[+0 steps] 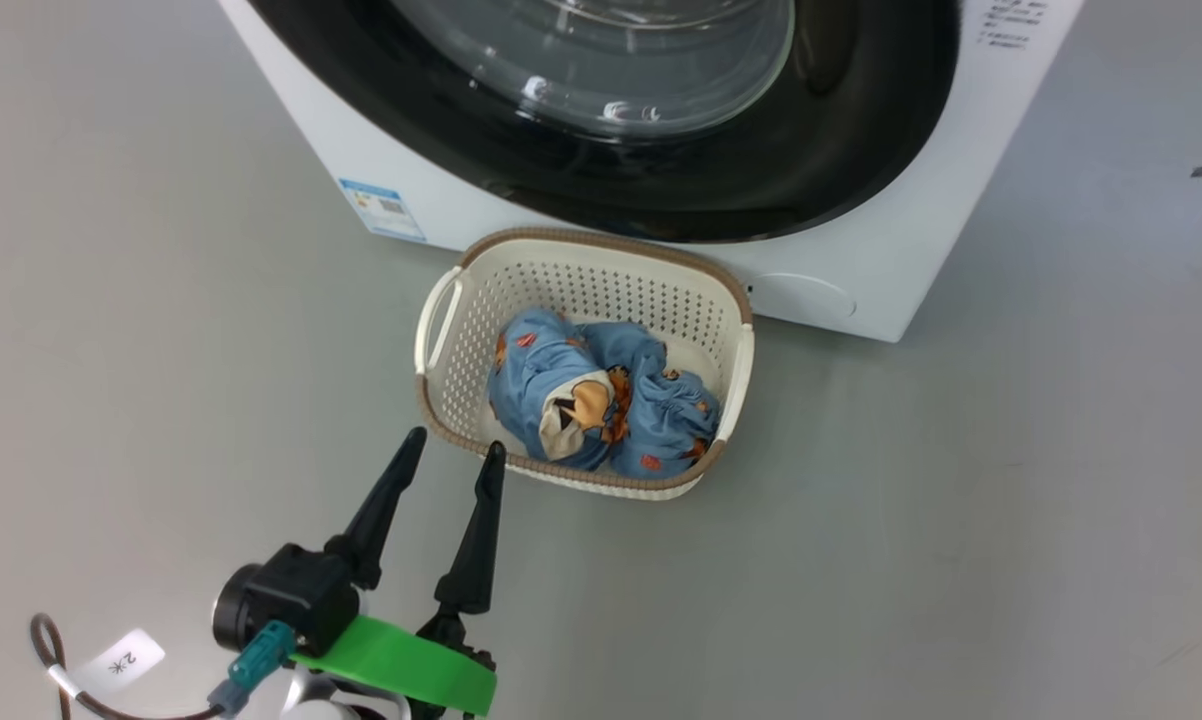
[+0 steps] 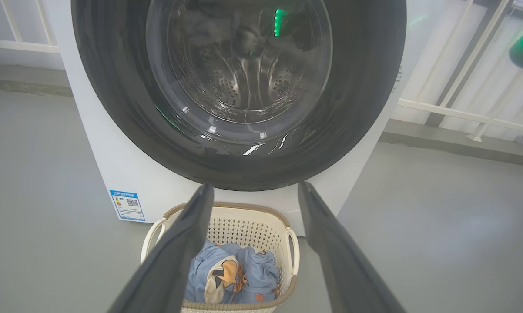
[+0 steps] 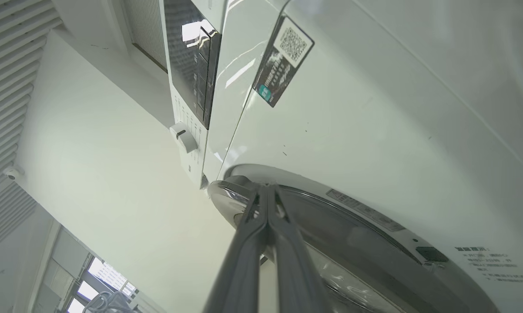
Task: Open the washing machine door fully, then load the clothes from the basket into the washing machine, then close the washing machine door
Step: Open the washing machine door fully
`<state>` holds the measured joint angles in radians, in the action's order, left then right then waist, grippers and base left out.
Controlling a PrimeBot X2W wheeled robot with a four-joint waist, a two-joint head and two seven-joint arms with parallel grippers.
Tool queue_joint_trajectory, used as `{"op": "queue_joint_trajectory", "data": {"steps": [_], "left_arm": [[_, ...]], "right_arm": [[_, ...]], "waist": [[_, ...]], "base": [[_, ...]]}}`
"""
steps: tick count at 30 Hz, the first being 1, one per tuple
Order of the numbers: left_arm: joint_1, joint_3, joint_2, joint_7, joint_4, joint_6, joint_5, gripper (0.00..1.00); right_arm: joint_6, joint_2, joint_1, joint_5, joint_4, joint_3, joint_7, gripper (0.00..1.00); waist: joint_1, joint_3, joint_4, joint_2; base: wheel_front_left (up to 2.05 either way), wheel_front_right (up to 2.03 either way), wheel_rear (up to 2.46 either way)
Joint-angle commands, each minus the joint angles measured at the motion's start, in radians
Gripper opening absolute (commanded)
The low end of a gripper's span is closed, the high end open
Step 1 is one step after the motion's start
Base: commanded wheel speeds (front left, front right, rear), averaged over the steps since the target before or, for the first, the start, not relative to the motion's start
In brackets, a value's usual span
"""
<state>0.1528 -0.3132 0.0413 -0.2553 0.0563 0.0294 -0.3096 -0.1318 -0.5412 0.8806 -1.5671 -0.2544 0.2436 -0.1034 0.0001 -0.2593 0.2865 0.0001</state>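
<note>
Clothes wait in the basket below a slightly open washer door.
The clothes (image 1: 601, 405) lie bundled in the basket (image 1: 601, 290), which stands on the floor (image 1: 961, 500) close against the washing machine (image 1: 861, 270), under the washing machine door (image 1: 621, 110), which is slightly open. The left gripper (image 1: 456, 445) hovers by the basket's near left corner, fingers spread wide, empty. The right gripper (image 3: 266, 188), fingers pressed together on nothing, points its tips at the door's silvery rim.
</note>
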Motion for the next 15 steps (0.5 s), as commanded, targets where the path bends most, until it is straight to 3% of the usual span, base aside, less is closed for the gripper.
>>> {"op": "queue_joint_trajectory", "data": {"steps": [1, 15], "left_arm": [[0.037, 0.023, 0.009, -0.006, -0.031, -0.011, -0.006, 1.00], [0.080, -0.018, 0.009, -0.006, -0.049, -0.028, -0.017, 1.00]], "right_arm": [[0.001, -0.022, 0.026, -0.024, 0.014, 0.006, -0.044, 0.00], [0.001, -0.049, 0.126, -0.134, -0.125, -0.041, -0.372, 0.00]], "waist": [[-0.0001, -0.034, 0.029, -0.0001], [-0.0001, -0.118, 0.063, -0.0001]], "base": [[0.00, 0.00, 0.00], [0.00, 0.00, 0.00]]}}
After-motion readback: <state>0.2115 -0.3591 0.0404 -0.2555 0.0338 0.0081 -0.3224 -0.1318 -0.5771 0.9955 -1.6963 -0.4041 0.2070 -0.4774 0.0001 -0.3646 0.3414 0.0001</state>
